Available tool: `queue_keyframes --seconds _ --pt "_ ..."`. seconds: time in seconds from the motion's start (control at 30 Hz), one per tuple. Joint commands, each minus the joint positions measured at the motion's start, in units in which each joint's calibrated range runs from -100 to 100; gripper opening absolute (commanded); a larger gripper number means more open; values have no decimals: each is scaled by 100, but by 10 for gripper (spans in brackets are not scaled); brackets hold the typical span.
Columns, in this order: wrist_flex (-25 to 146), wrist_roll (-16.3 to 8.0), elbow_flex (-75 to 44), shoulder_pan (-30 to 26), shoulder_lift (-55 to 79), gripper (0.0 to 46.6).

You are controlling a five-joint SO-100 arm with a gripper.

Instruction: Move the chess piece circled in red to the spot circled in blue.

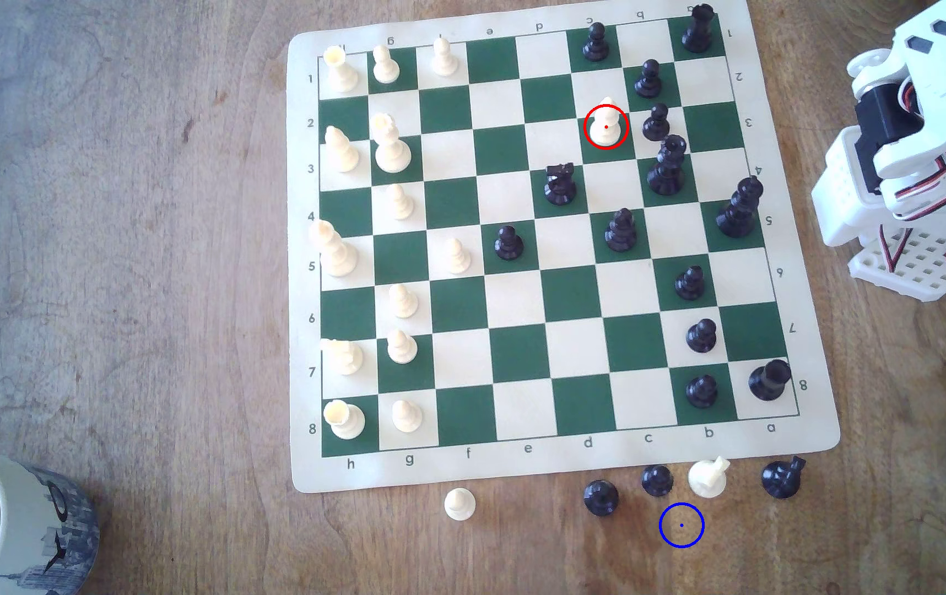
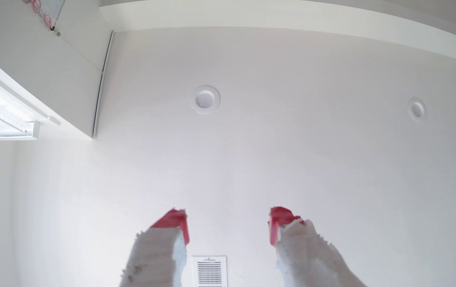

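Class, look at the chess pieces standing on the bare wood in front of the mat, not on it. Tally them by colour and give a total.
Cream pieces: 2
Black pieces: 3
Total: 5

The exterior view looks almost straight down from high above onto the brown wooden tabletop, taking in the whole green-and-cream vinyl chess mat and, at the exterior view's right edge, the folded white plastic arm. The wrist view sits close behind the red-tipped white gripper, its two fingers spread apart, and faces upward at the white ceiling with its round recessed lights. The two views share no part of the scene.
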Motion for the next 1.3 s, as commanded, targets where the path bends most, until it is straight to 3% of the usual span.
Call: queue_keyframes --seconds 0.0,0.27,0.43,0.6,0.9,0.97,1.03,1.17,1.27 --pt "453 20 136 415 -20 157" --pt "3901 15 -218 978 -28 157" --pt "8226 -20 -1678 1393 -20 157" --pt "11002 -24 -2675 2167 328 157" --pt "14000 -39 -4126 2589 1958 157" --pt "14597 -313 -4515 2597 2188 162" --pt "15212 -293 -4996 2574 2603 188" --pt "15998 -532 -5757 2519 3529 183" --pt "16260 -571 -5875 2574 3894 193"
